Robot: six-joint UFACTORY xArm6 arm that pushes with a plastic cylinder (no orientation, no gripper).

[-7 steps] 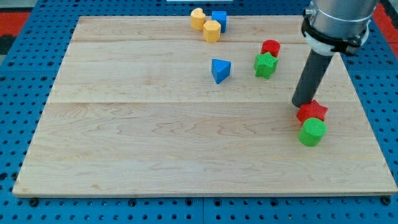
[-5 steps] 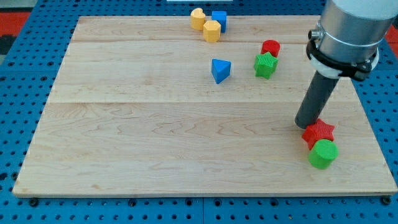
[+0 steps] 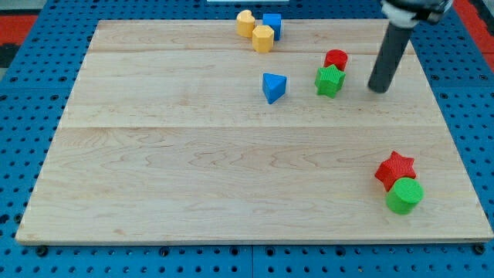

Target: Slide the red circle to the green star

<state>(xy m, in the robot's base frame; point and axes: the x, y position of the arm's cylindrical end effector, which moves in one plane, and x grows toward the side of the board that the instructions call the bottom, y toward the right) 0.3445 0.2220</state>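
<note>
The red circle [image 3: 336, 59] sits toward the view's upper right and touches the green star [image 3: 329, 80] just below it. My tip [image 3: 377, 89] is on the board to the right of both, a short gap from the green star and touching neither block.
A red star [image 3: 396, 170] and a green circle [image 3: 404, 195] sit together at the lower right. A blue triangle [image 3: 273, 86] lies left of the green star. Two yellow blocks [image 3: 255, 30] and a blue cube [image 3: 272, 24] sit at the top edge.
My tip pushed the red star and green circle a little down and right, then left them and moved up to beside the green star.
</note>
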